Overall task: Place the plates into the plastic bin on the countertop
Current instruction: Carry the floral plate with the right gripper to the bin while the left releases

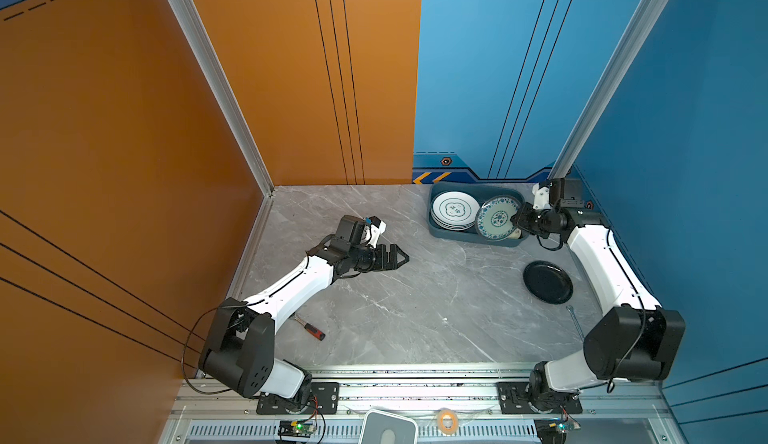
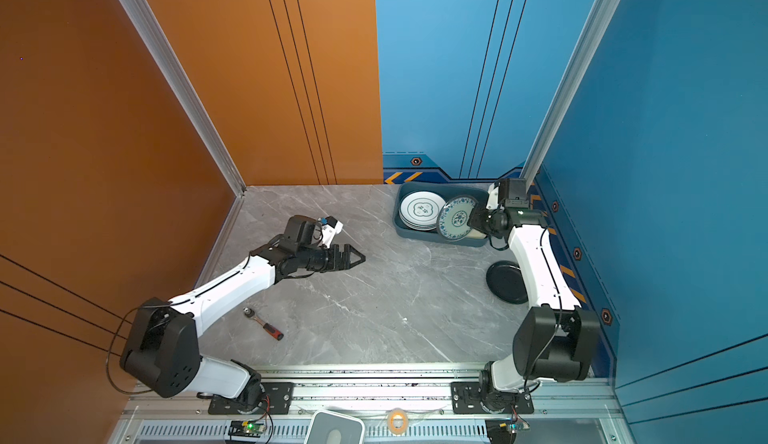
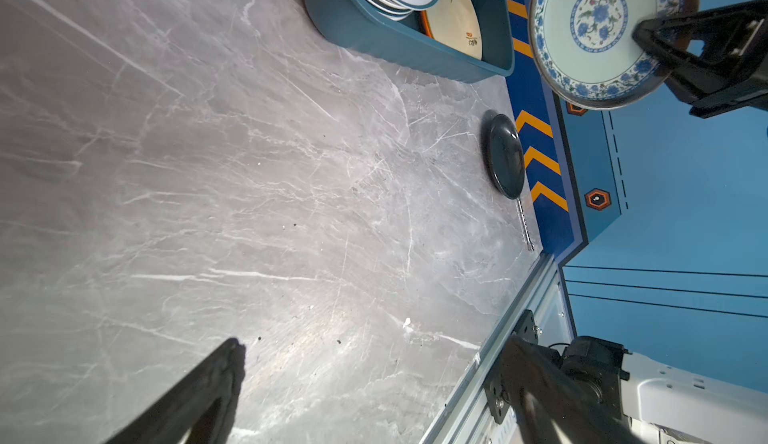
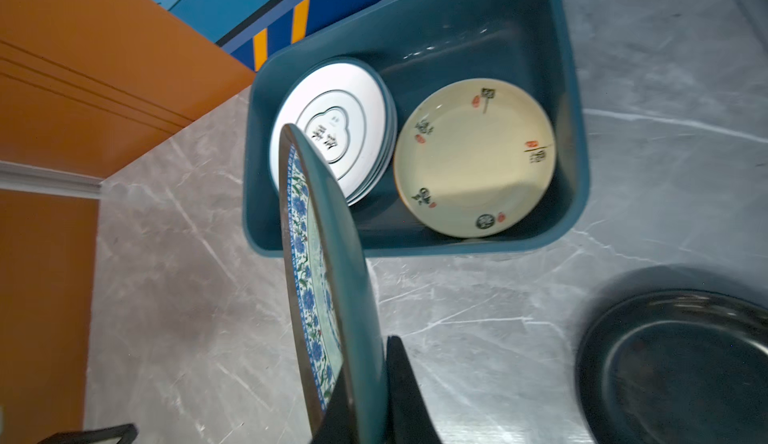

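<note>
Two plates aren't in the plastic bin (image 1: pixel 453 236) yet, far as we can see. One is the blue-patterned plate (image 1: pixel 496 218). The right gripper (image 1: pixel 517 219) has it pinched by the rim, tilted steeply over the bin's right half. The other is the black plate (image 1: pixel 547 281), lying flat on the countertop (image 1: pixel 415 317) on the near side of the bin, close by the right arm.

Inside the bin we count a stack of white plates (image 1: pixel 455 209) in the left half, the top one with grey rings. There's also a cream plate (image 4: pixel 473 157) with dark lettering, flat in the right half, below the held one.

The left gripper (image 1: pixel 401 258) is well apart from all that, out mid-counter, jaws spread wide with nothing between them.

Also lying around: a ratchet wrench (image 2: pixel 264 323) with a red-and-black handle near the left arm, and a thin metal tool (image 1: pixel 575 321) just beside the black plate. We can't tell what kind.
</note>
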`<state>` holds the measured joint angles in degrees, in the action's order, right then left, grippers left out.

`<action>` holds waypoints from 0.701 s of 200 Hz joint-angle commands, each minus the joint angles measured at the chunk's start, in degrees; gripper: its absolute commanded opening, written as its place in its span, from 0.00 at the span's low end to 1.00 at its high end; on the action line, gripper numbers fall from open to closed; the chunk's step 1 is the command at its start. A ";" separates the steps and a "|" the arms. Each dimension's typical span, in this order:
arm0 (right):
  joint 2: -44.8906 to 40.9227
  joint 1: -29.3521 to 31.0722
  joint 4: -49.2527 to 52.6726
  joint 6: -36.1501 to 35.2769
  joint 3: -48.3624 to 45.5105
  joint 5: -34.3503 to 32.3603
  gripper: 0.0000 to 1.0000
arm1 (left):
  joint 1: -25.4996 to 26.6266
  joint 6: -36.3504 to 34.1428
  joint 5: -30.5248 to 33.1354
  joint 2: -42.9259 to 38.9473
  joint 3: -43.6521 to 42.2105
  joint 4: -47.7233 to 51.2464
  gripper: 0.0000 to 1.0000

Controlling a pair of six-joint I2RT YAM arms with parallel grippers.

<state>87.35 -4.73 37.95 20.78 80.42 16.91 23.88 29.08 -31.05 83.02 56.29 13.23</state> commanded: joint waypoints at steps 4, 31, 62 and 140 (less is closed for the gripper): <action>3.57 -0.72 3.68 -1.26 4.74 -6.11 0.00 | -0.86 -1.31 1.04 -1.63 -1.40 0.50 0.98; 7.57 -1.15 3.97 -0.95 7.96 -8.09 0.00 | -1.20 -1.04 0.40 -1.55 -2.19 -0.27 0.98; 12.60 -1.99 4.04 -0.41 11.49 -8.23 0.00 | -1.38 -0.96 -0.15 -1.82 -2.42 -0.51 0.98; 21.87 -3.88 1.61 2.00 14.55 -6.47 0.00 | -1.47 -0.70 -0.42 -1.64 -3.24 -1.23 0.98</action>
<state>107.07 -7.81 40.71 21.15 92.99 10.20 22.87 29.10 -30.89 82.37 54.08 13.02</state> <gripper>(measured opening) 0.110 0.979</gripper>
